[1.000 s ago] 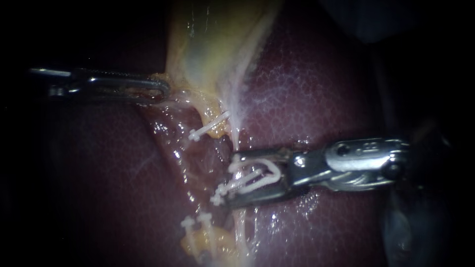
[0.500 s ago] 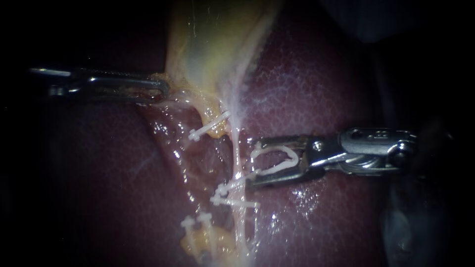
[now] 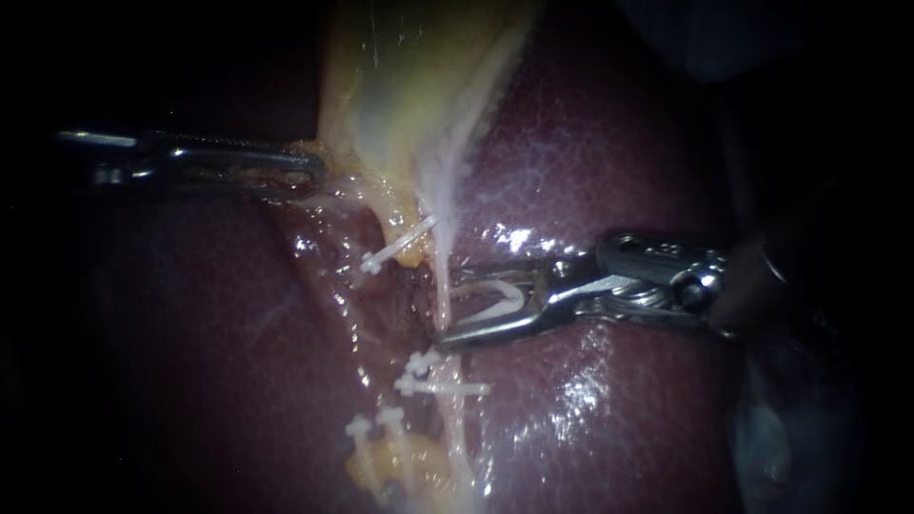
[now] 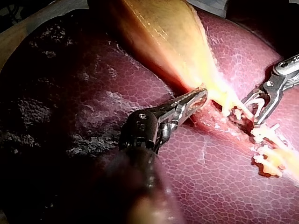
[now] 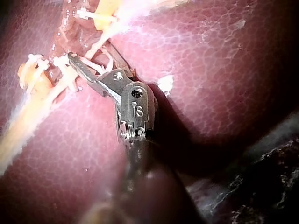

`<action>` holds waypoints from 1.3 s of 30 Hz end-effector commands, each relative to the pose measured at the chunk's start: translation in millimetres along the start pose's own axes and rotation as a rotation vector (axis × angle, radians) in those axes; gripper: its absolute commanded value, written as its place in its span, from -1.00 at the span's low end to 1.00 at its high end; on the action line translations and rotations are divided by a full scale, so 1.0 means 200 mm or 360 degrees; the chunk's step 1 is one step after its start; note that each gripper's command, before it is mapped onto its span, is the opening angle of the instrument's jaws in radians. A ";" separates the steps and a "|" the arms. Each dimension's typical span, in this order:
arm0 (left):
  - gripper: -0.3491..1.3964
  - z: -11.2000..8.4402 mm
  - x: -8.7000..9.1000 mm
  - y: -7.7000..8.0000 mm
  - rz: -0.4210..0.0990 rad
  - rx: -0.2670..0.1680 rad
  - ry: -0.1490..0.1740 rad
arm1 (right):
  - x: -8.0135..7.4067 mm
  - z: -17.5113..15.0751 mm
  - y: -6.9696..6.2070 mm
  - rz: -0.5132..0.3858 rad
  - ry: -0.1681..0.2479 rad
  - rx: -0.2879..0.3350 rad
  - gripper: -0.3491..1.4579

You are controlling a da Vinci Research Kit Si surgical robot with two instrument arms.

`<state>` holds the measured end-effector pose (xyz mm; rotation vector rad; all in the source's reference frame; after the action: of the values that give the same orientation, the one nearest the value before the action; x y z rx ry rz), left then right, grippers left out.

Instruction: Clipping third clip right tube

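Note:
The right tube [image 3: 444,255] is a pale strand running down from the yellow gallbladder [image 3: 419,86] over the liver [image 3: 609,162]. Two white clips [image 3: 419,363] [image 3: 440,387] sit across it lower down. My right instrument [image 3: 449,306] [image 5: 91,53] comes in from the right. Its jaws stand wide apart on either side of the tube, above those two clips. They carry an open white clip [image 3: 495,297] [image 4: 252,105], one leg along each jaw. My left instrument [image 3: 319,171] [image 4: 201,94] is shut on the gallbladder's edge and holds it out to the left.
Another white clip [image 3: 395,245] crosses the left tube just under the gallbladder. Two more clips [image 3: 367,428] sit on yellow tissue lower down. Wet dark red liver lies all around, and the view's borders are dark.
My right instrument, which had drawn back to the right of the tube, has moved left and a little up. Its jaws and open clip now straddle the tube. My left instrument holds still.

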<state>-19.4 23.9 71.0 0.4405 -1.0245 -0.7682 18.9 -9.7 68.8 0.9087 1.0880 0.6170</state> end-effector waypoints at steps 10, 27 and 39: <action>-1.00 0.000 0.000 0.000 0.0000 0.0000 0.0000 | 0.016 -0.002 -0.010 0.0124 0.0240 0.0205 -0.08; -1.00 0.000 0.000 0.000 0.0000 -0.0001 0.0000 | 0.038 -0.013 -0.020 0.0180 0.0311 0.0254 -0.33; -1.00 0.000 0.000 0.000 0.0000 -0.0001 0.0000 | 0.036 -0.016 -0.018 0.0177 0.0309 0.0256 -1.00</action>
<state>-19.4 23.9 71.0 0.4402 -1.0239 -0.7686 18.4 -4.8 61.8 1.0720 1.2826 0.7290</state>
